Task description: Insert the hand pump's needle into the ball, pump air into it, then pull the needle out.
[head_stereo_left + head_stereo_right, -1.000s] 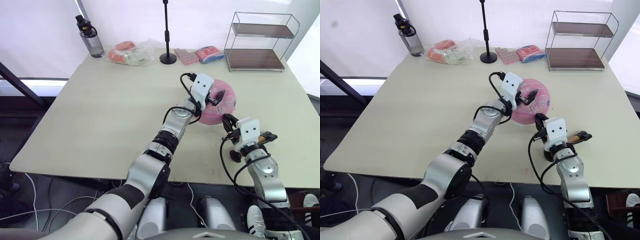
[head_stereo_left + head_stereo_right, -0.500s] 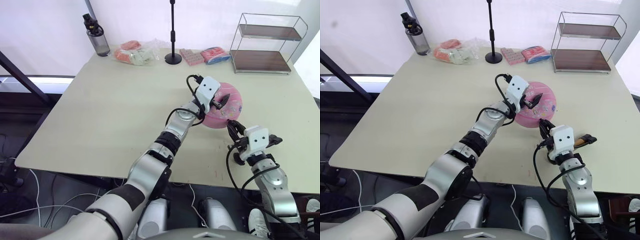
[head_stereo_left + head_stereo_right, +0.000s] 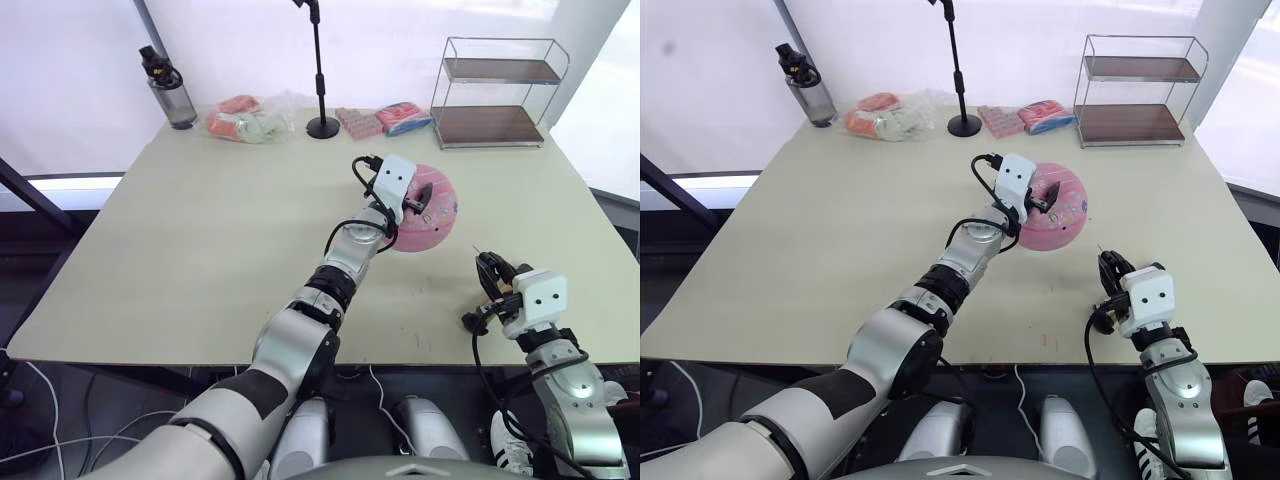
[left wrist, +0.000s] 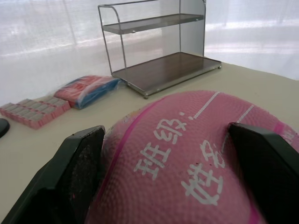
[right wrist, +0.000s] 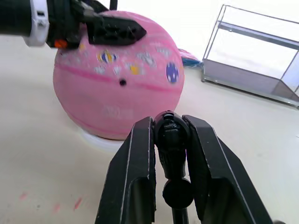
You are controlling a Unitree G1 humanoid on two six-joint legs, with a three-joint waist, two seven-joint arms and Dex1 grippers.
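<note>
1. Nearest the table's front edge, the right gripper has its two black fingers closed on the black fitting of the needle, a thin metal pin that rises from the fingers and points toward the ball, well apart from it.
2. The slim bronze-gold body of the hand pump cannot be made out.
3. Farther in, the round pink rubber ball with pale lettering and small colourful marks sits on a pale ring on the beige table; a small dark valve hole faces the right gripper.
4. The left gripper spans the ball's top, its black fingers spread wide and pressed to either side.
5. At the far edge stand a two-tier wire shelf, a black stand, pink packets, a clear bag and a dark water bottle.
</note>
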